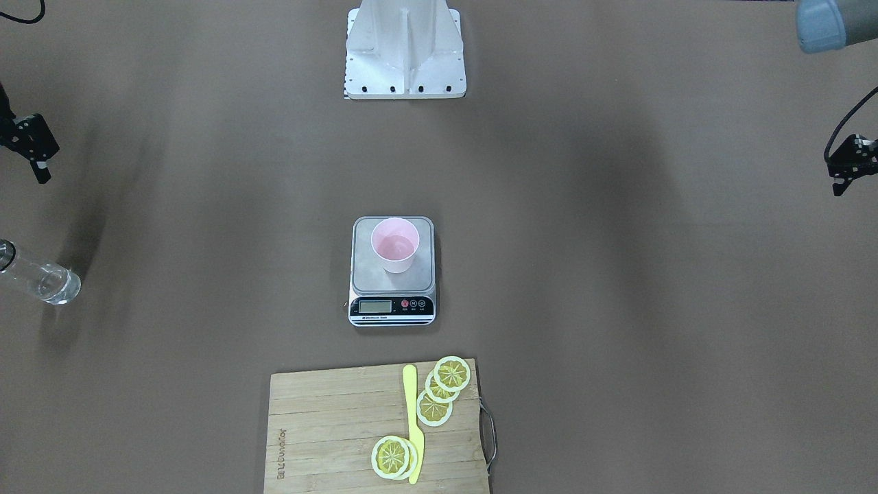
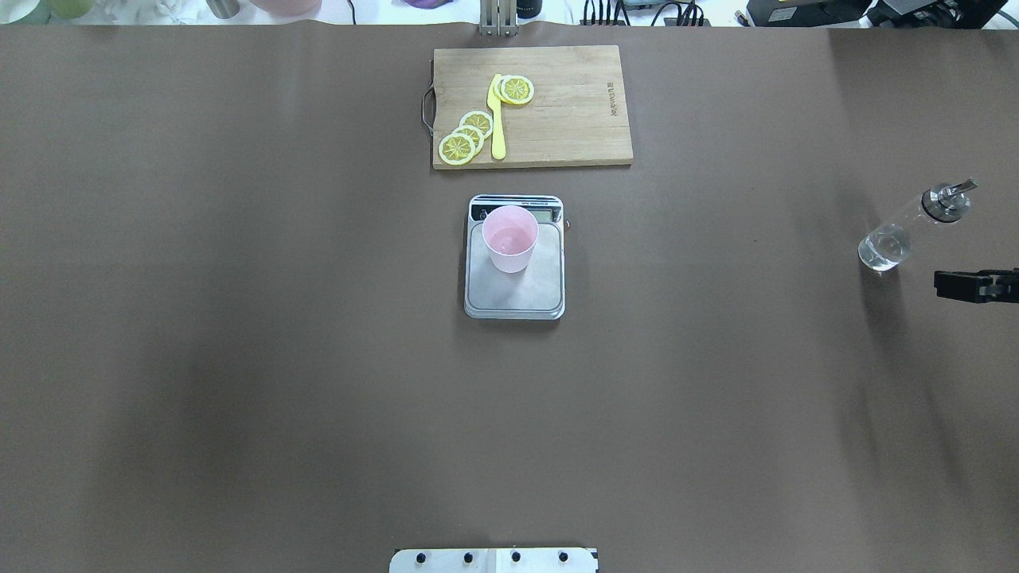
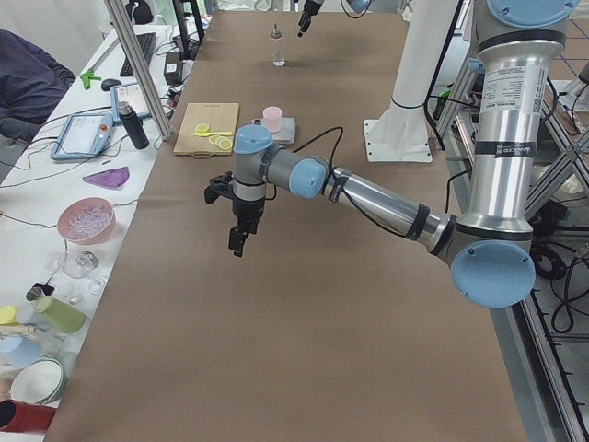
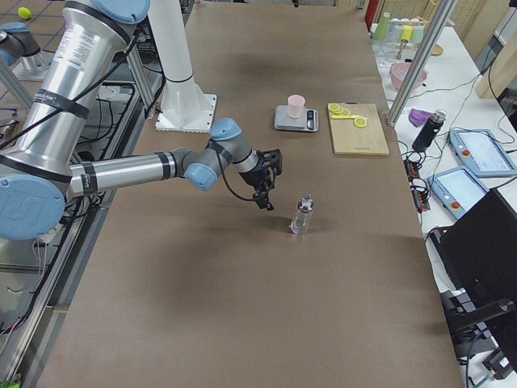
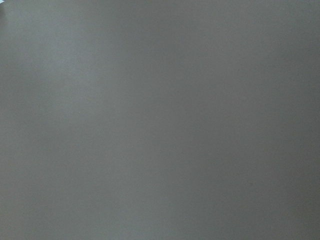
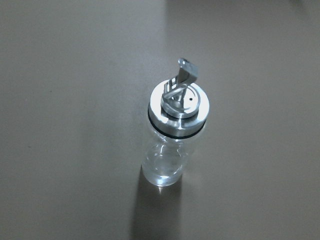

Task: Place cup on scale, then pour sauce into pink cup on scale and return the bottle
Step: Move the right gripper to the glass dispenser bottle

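Standing just beside the fingers of the right gripper (image 2: 943,285), untouched, is the slim clear glass bottle (image 2: 907,227). The pale pink plastic cup (image 2: 510,239) sits on the grey steel scale (image 2: 514,294), far from the left gripper (image 1: 842,180). Both hold nothing; how open, I cannot tell.

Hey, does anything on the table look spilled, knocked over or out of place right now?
Nothing stands out. The cup sits upright on the scale, the bottle stands upright on the table, and no spill shows.
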Action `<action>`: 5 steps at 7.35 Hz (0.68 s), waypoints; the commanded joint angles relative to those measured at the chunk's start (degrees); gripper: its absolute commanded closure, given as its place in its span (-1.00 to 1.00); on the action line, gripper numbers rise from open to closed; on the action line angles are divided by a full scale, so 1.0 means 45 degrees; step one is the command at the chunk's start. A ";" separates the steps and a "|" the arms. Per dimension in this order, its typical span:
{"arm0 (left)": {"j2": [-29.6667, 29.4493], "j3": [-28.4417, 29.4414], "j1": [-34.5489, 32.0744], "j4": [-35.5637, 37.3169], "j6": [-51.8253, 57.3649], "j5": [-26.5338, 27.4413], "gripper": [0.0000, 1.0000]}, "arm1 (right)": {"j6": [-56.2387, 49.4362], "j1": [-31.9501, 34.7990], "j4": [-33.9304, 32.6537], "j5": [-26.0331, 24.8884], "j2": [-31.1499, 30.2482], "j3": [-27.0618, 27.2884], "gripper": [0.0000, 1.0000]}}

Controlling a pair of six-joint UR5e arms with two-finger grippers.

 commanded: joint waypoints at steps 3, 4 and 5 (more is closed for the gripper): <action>0.0133 -0.0047 -0.0141 -0.0045 0.0087 -0.0045 -0.97 | 0.1355 -0.1764 0.4108 -0.3895 0.0785 -0.3573 -1.00; 0.0133 -0.0048 -0.0142 -0.0026 0.0087 -0.0045 -0.97 | 0.1630 -0.2154 0.4127 -0.4578 0.0806 -0.3709 -1.00; 0.0114 -0.0048 -0.0142 -0.0025 0.0087 -0.0045 -0.97 | 0.2135 -0.2680 0.4127 -0.5629 0.1174 -0.3923 -1.00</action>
